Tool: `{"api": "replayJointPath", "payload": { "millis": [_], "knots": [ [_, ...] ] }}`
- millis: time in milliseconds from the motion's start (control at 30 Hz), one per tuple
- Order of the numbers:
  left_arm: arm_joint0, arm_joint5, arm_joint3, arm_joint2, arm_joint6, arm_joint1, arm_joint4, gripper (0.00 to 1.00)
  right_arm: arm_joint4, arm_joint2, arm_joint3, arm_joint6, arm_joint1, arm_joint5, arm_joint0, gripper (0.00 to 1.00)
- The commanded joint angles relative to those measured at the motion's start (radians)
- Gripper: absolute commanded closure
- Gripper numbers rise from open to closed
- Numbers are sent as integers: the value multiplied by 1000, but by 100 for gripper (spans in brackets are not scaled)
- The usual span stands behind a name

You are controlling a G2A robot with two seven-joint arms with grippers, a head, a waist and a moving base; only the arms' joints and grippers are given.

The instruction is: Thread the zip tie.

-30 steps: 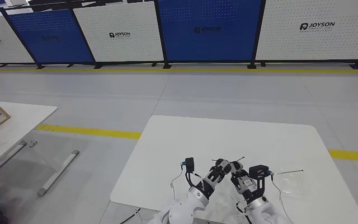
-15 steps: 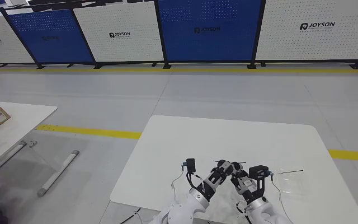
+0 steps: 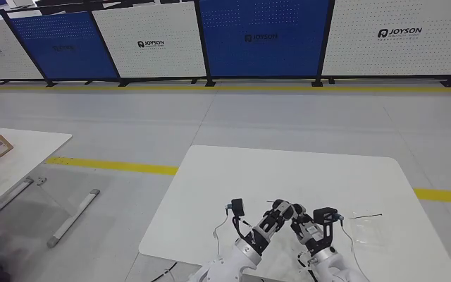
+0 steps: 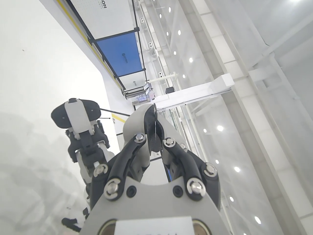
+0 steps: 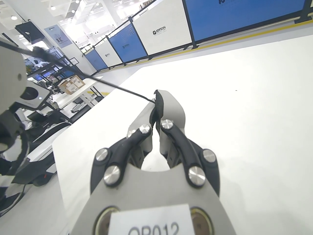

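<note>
Where the two arms meet at the near edge of the counter [image 3: 282,166], the holdings are listed from left to right.

Item 1, left claw [image 4: 153,119]: pressed together. A thin black strand is pinched between its pads, and this is taken to be one end of the tie.

Item 2, zip tie [image 5: 102,80]: held in the air above the counter and drawn out as a thin black line between the two claws. A dark thickening is seen near the left end. It is possibly the head, but this cannot be told.

Item 3, right claw [image 5: 156,103]: pressed together on the other end of the zip tie, which is gripped at the very tips.

Item 4, second tie [image 3: 366,215]: laid flat on the counter to the right, well apart from both claws.

Step in hand, as judged: the tail is to be led into the head's slot.

Handling note: both pinches should be kept firm. The free length near the tail should be kept short so that it does not bow. The tail should be lined up square with the slot before it is pushed. A twist between the claws is to be avoided, since a thin strap is easily buckled or slipped.
</note>
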Motion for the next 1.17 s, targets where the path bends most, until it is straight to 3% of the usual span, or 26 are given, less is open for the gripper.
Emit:
{"api": "replayJointPath", "payload": {
  "millis": [0,133,167,200,300,433,567,900,1033,1133],
  "knots": [
    [3,-1,-5,1,0,1,3,100,1,0,3,-2,0,-1,1,100],
    [6,-2,-8,1,3,2,9,100,8,0,8,-4,-1,-5,2,100],
    [5,1,-6,0,8,2,11,100,12,1,9,-5,-1,-6,3,58],
    [1,7,1,-4,18,1,9,100,23,3,9,-5,-1,-7,2,0],
    [-16,18,23,-13,35,-1,-13,100,56,18,1,-15,0,-19,-4,0],
    [-37,22,60,-36,51,-3,-58,100,131,70,-16,-55,7,-80,-34,0],
    [-43,21,101,-70,63,-2,-107,100,195,118,-40,-89,12,-114,-63,0],
    [-39,-10,197,-161,45,6,-201,100,415,269,-182,-186,44,-114,-177,0],
    [-42,-18,211,-171,41,6,-214,100,501,314,-207,-200,56,-114,-206,0],
    [-42,-24,210,-167,25,6,-232,100,501,314,-207,-200,56,-114,-206,0]
  ]
}}
